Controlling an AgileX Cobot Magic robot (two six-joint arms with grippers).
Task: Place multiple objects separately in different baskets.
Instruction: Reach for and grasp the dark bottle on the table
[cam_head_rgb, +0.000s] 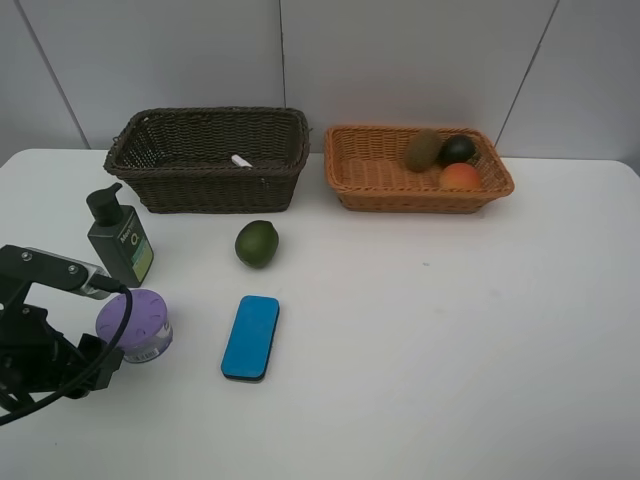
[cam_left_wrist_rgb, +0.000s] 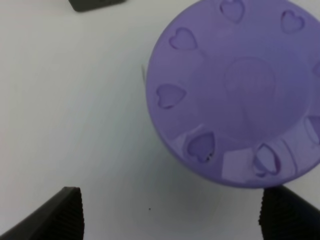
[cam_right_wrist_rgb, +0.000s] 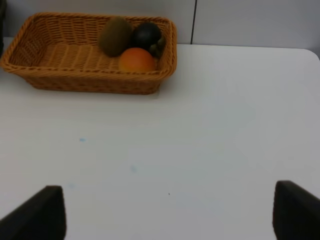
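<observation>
the left gripper has its jaws spread wide, and the purple-lidded tub stands upright on the table just ahead of the tips, not pinched. only the left wrist view shows the small hearts pressed in a ring into its lid. behind it the dark green pump bottle stands upright. the white-pink marker lies slanted inside the dark brown basket. the green lime is in front of this basket. the blue eraser lies flat, its long axis running near to far, leaning a little right. the light orange basket holds the kiwi, mangosteen and peach, close together. the right gripper, seen only from its own wrist, is spread and holds nothing.
</observation>
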